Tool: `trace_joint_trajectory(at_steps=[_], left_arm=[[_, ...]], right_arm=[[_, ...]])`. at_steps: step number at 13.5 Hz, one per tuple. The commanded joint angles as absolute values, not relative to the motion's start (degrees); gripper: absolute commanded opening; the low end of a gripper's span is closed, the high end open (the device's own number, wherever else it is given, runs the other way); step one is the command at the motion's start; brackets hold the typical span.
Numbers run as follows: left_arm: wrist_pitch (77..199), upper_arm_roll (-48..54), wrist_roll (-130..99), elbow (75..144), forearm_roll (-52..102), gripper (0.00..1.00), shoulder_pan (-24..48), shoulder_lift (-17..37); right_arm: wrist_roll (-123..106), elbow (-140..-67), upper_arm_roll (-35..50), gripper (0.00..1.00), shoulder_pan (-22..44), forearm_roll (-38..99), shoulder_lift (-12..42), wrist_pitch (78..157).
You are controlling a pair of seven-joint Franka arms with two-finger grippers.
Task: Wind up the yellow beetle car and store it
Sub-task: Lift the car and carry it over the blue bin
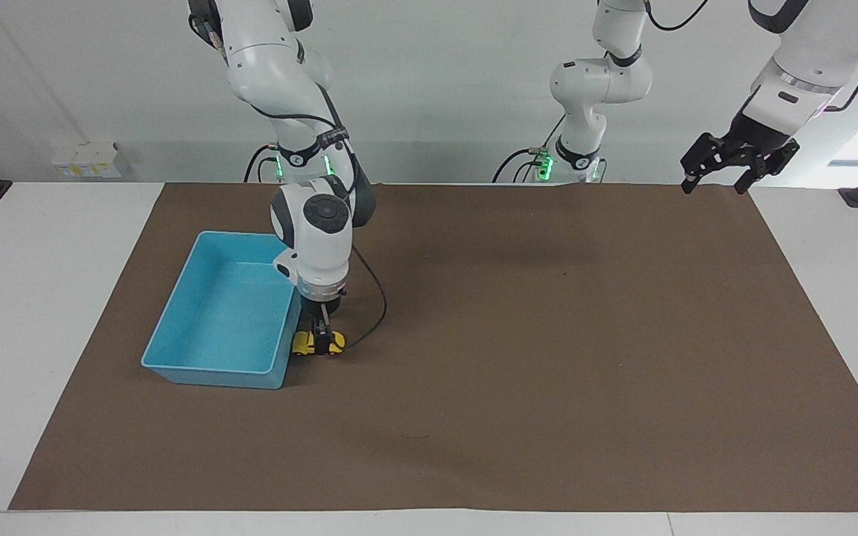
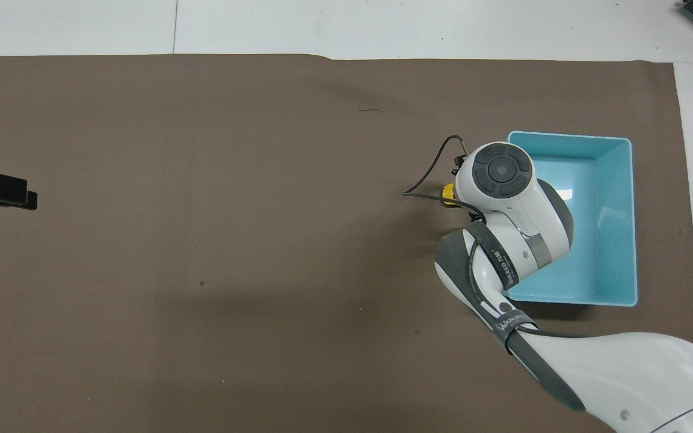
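The yellow beetle car (image 1: 317, 343) sits on the brown mat (image 1: 518, 357) toward the right arm's end of the table, just beside the blue tray (image 1: 176, 350), at the tray corner that lies farther from the robots. Its long axis runs along the table's length, so one end points at the tray wall and the other toward the left arm's end. The right gripper (image 1: 319, 333) is straight down on the car's middle, fingers straddling the body across its short axis; whether they have clamped cannot be told. In the overhead view the wrist hides all but a sliver of yellow. The left gripper (image 1: 738, 160), fingers apart, waits high over the mat's corner at its own end, well apart from the car, so the right arm is clearly the nearer.
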State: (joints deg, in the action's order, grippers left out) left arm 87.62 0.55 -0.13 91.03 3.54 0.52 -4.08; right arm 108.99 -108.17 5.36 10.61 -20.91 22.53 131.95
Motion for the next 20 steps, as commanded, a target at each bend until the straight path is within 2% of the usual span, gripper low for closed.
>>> trace_joint_trajectory(at_steps=[1,2,3,4,5,6,13,20], left_arm=[[85.5,1.3,1.1,90.5,3.0,1.00,0.2,-5.7],[85.5,1.6,1.4,90.5,2.8,1.00,0.3,-5.8],[85.5,1.6,1.8,90.4,3.0,1.00,0.4,-5.8],[85.3,1.6,1.8,90.4,3.1,1.00,0.3,-5.9],[85.6,1.2,1.7,90.7,3.2,1.00,0.4,-6.2],[85.8,1.1,1.1,90.6,3.2,1.00,0.1,-6.8],[85.8,1.6,1.6,90.5,3.2,1.00,0.6,-6.9],[85.7,1.5,1.6,90.8,3.1,1.00,0.3,-7.0]], right_arm=[[111.4,-107.1,5.7,1.00,10.0,-21.7,23.6,133.6],[111.5,-107.2,5.7,1.00,9.8,-21.5,23.8,134.3],[112.0,-107.3,5.9,0.90,9.3,-21.5,23.9,134.6],[112.1,-107.3,5.9,0.62,9.3,-21.1,23.9,134.6],[111.6,-107.3,5.9,0.21,9.4,-21.1,23.9,134.6],[111.4,-107.2,6.0,0.00,9.5,-21.0,23.9,134.6],[111.4,-100.8,6.2,0.00,13.2,-19.2,23.7,126.6],[98.6,-100.7,7.4,0.00,12.3,-12.0,15.0,118.2]])
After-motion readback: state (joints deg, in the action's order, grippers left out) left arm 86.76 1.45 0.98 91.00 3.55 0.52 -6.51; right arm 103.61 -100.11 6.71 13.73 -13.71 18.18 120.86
